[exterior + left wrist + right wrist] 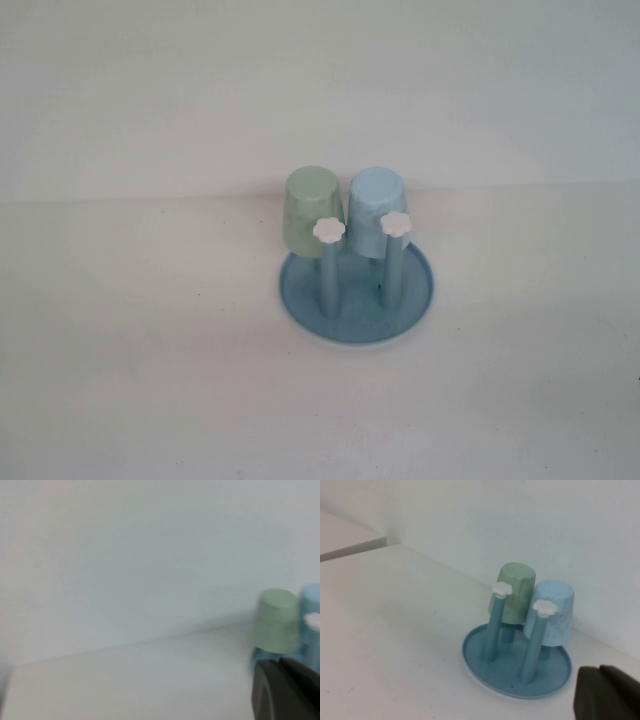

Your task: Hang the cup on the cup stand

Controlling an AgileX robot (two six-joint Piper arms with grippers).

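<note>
Toward the table's (150, 380) far edge we see the cup (376, 210) inverted, axis upright, on the cup stand (356, 300), both the left gripper (285, 690) and right gripper (607, 692) clenched empty, well clear.

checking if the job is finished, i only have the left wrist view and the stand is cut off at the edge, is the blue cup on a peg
Observer: Yes. The cup sits upside down on a rear peg of the cup stand, beside the pale green cup, also inverted.
Operator: any pegs free
Observer: Two front pegs stand bare, each with a white flower cap.
Operator: is the right arm near it
Observer: No arm shows in the high view. In the right wrist view the right gripper is back from the stand, touching nothing.
Operator: and mine
Observer: The left gripper shows only in your view; both hold nothing.
</note>
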